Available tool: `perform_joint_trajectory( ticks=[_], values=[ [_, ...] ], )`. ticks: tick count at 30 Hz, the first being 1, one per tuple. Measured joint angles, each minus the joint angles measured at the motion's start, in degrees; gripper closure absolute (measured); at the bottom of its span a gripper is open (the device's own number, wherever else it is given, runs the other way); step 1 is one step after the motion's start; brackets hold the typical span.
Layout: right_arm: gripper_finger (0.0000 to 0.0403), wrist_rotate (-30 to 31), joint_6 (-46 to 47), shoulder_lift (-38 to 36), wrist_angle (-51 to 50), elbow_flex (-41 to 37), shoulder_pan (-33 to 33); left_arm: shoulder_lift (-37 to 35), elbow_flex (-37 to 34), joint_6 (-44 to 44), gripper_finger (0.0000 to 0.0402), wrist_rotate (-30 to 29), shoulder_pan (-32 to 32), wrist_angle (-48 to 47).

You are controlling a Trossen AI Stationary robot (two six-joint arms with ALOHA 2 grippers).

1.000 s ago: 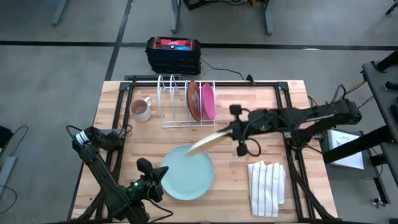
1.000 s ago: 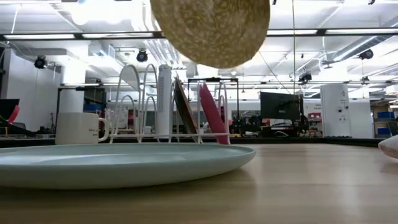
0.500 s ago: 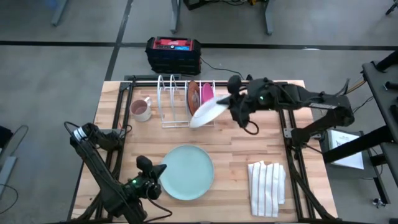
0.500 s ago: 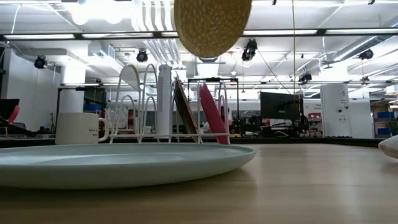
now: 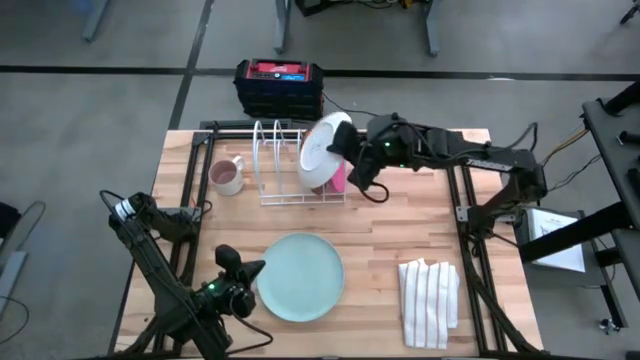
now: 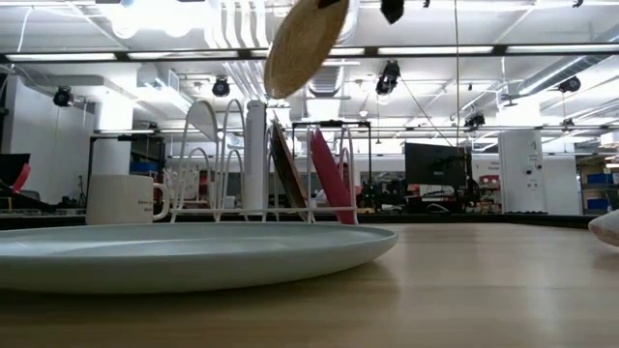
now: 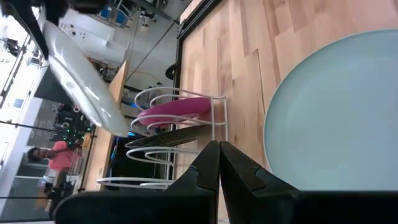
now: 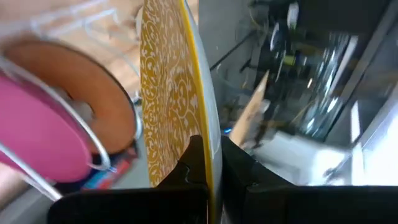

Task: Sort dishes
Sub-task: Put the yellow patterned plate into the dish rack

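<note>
My right gripper (image 5: 346,162) is shut on the yellow speckled plate (image 5: 322,150), held above the white wire rack (image 5: 285,165) at the table's far side. The plate shows high and tilted in the low view (image 6: 305,43). The magenta-pink plate (image 5: 337,180) and the orange-brown plate (image 8: 87,106) stand on edge in the rack's slots. The pale teal-blue plate (image 5: 300,277) lies flat on the table near the front. My left gripper (image 5: 258,271) is shut and empty beside that plate's left rim. My right gripper pinches the yellow plate's rim (image 8: 202,134) between its two fingers, one finger (image 8: 186,168) on the patterned face and one on the underside. The fingers come from the table's right. The plate is lifted clear above the rack, tilted steeply toward standing on edge.
A white mug (image 5: 227,176) stands left of the rack. A white striped folded cloth (image 5: 430,288) lies at the front right. A black and red box (image 5: 279,86) sits beyond the table's far edge. The rack's left slots (image 5: 268,150) hold nothing.
My right gripper has carried the yellow plate up and toward the table's far edge and left, from over the teal plate to above the rack. The plate has turned from steeply on edge to show its white underside in the high view. My left arm has kept still.
</note>
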Motion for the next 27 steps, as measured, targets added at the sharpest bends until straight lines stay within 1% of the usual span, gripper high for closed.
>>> perform_joint_trajectory(
  ticks=[3, 5, 10, 13, 17, 22, 27],
  values=[
    [0.0403, 1.9, -11.7, 2.6, 0.4, 1.3, -0.1, -0.1, -0.2, 1.4, 0.0401, -0.1, 0.0, 0.0],
    [0.0403, 4.4, -15.8, 4.8, 0.9, 2.1, -0.1, -0.1, -0.4, 1.8, 0.0401, -0.1, 0.0, 0.0],
    [0.0403, 7.8, -19.0, 9.3, 2.3, 4.0, -0.5, -0.1, -1.6, 1.9, 0.0401, -0.2, 0.0, 0.0],
    [0.0403, 8.0, -21.0, 11.2, 3.1, 5.4, -0.6, -0.3, -2.5, 1.9, 0.0401, -1.3, 0.0, 0.0],
    [0.0403, 10.0, -21.5, 13.5, 3.0, 6.7, -0.6, -1.7, -4.1, 1.3, 0.0401, -1.5, 0.0, 0.0],
    [0.0403, 10.6, -22.5, 13.9, 6.0, 7.1, -0.6, -3.5, -6.1, -0.7, 0.0401, -1.5, 0.0, 0.0],
    [0.0403, 10.5, -23.2, 13.9, 6.7, 7.1, -0.6, -5.7, -9.8, -3.4, 0.0401, -1.1, -0.1, 0.0]
  ],
)
